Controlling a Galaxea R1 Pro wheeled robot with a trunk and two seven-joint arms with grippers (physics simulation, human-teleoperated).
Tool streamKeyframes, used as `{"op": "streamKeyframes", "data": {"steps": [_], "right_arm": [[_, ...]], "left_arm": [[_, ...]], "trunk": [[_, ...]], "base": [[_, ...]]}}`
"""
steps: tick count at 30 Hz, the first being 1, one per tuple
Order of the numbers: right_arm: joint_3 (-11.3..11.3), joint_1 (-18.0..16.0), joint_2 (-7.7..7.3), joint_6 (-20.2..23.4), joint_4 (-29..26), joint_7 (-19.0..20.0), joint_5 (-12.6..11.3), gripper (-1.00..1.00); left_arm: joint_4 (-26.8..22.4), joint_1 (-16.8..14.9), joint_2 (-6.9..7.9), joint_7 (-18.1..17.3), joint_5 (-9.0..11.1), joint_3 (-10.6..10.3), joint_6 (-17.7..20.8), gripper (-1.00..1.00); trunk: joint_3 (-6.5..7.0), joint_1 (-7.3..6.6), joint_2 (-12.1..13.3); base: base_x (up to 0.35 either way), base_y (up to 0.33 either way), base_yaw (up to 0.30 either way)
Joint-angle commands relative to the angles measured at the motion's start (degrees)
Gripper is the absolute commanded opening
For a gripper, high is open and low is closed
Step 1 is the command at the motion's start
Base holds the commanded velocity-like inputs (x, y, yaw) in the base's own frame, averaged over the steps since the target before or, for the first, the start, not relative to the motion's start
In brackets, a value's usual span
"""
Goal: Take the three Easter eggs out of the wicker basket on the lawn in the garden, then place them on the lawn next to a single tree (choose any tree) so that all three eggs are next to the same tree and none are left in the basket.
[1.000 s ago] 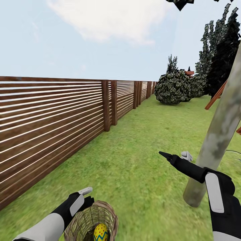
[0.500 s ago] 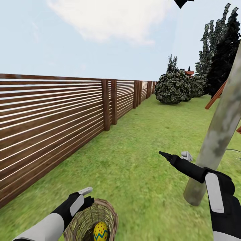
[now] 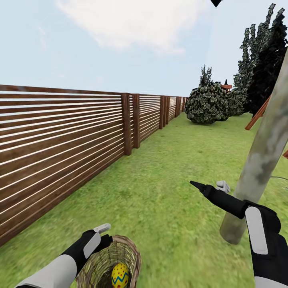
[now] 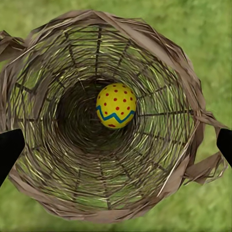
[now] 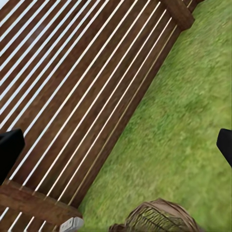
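Green lawn (image 3: 168,176) runs from 6 o'clock up to 1 o'clock in the head view, with a brown slatted fence (image 3: 60,140) along the 9 o'clock side, posts receding toward 12. Sky with a pale cloud on top. Round leafy bush (image 3: 206,105) at about 1 o'clock, dark cypresses (image 3: 266,68) at 2.

Tree (image 3: 262,160): pale mottled trunk leaning in from 3 o'clock, base meeting the grass at roughly 4 o'clock, just beside the right forearm.

Wicker basket (image 3: 110,264) sits on the grass at 6–7 o'clock of the head view. One Easter egg (image 3: 120,275) visible inside it: yellow, red dots, blue zigzag band. In the left wrist view the egg (image 4: 116,105) lies deep in the basket bowl, slightly toward 12–1 o'clock of centre. Rest of the bowl interior in that view is bare weave.

Left gripper (image 3: 105,234): at the basket's rim at its 10 o'clock side, above it. Left wrist view looks straight down into the basket with the two dark fingertips (image 4: 9,150) far apart, flanking the rim; spread, holding nothing.

Right gripper (image 3: 210,186): raised over the grass at 4 o'clock, pointing toward the fence, near the trunk but apart from it. Fingers spread wide, empty.
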Motion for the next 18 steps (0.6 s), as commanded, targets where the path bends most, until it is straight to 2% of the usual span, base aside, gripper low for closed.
{"op": "streamKeyframes", "data": {"steps": [1, 18], "right_arm": [[-0.15, -0.07, 0.01, 0.24, -0.01, 0.60, 0.48, 1.00], [-0.12, -0.07, 0.01, 0.24, -0.01, 0.60, 0.40, 1.00]], "left_arm": [[-0.12, -0.03, 0.04, 0.50, 0.60, -0.46, 0.14, 1.00], [-0.12, 0.03, 0.04, 0.50, 0.60, -0.47, 0.09, 1.00]], "trunk": [[-0.25, 0.22, -0.45], [-3.30, 3.96, -7.27]], "base": [[0.000, 0.000, 0.000], [0.000, 0.000, 0.000]]}}
